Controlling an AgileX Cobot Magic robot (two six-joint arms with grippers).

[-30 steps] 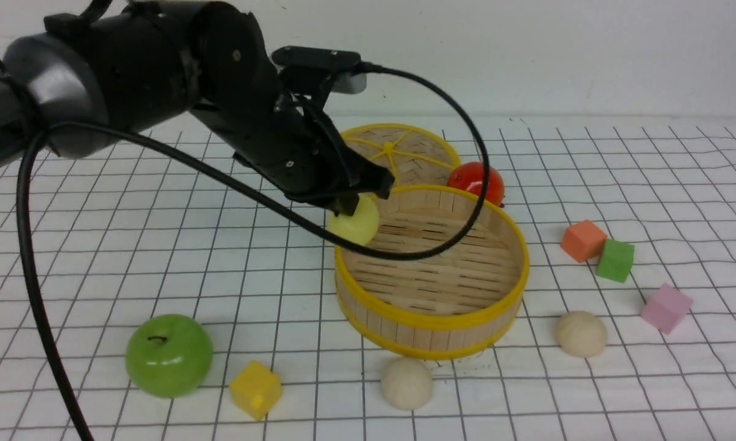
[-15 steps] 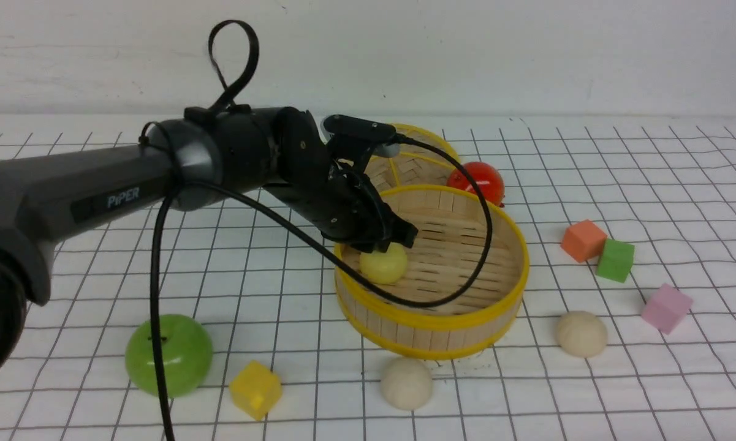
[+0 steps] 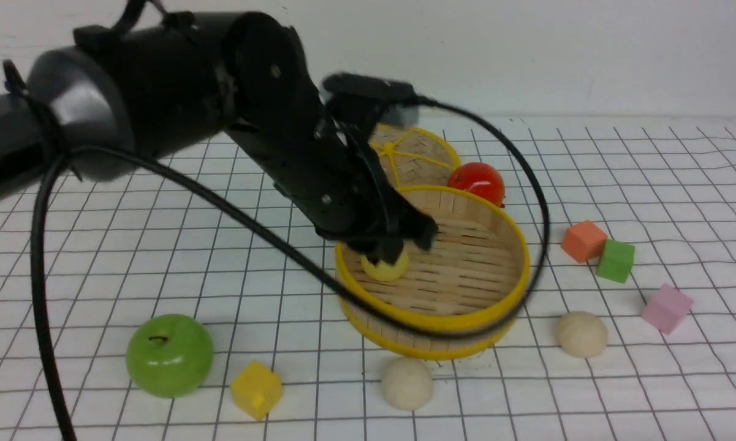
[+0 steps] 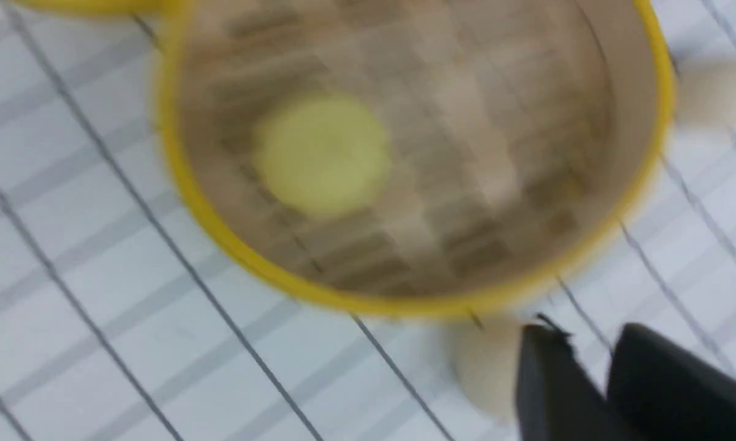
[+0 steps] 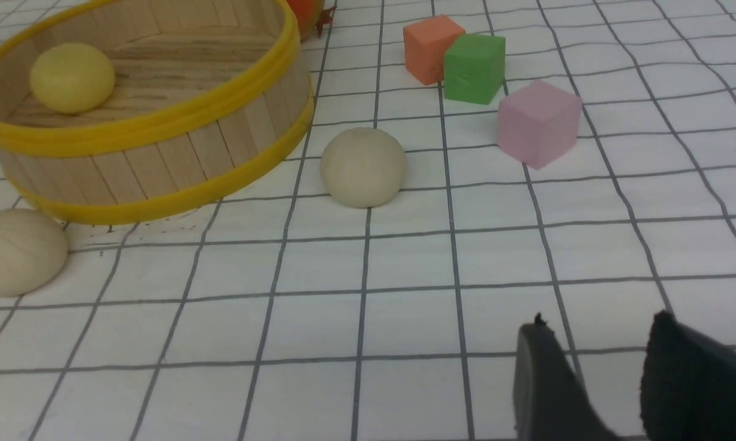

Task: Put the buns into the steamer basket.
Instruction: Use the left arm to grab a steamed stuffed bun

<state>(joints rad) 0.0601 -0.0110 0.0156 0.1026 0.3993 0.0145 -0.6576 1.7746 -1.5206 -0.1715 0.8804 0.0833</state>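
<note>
Inside the steamer basket [image 3: 453, 205], close against its left wall: the pale yellow bun [image 3: 385, 267], sitting on the slats, free of any grip. Well above it, the left gripper [image 3: 392, 248], motion-blurred, hiding the bun's top from the front. From the left wrist, fingers [image 4: 545, 392] parted by a narrow gap, nothing between, bun well clear of them. Black cable [image 3: 251, 229] looped from the arm across the basket's near rim.

Outside the basket, on the gridded cloth [image 3: 649, 184]: first cream bun [image 3: 407, 383] just beside the near wall, contact impossible to tell; second cream bun [image 3: 581, 334] off the basket's right side, near but apart. Right gripper [image 5: 607, 380] low over the cloth, well apart from both, fingers spread, empty, out of the front view.

Behind the basket: flat woven lid [image 3: 417, 156] and red tomato [image 3: 477, 182], tomato just beside the far rim. Right of the basket: orange cube [image 3: 583, 241] and green cube [image 3: 615, 260] side by side, seemingly touching; pink cube [image 3: 666, 308] a little apart. Front left: green apple [image 3: 169, 355], yellow cube [image 3: 255, 389] near it
</note>
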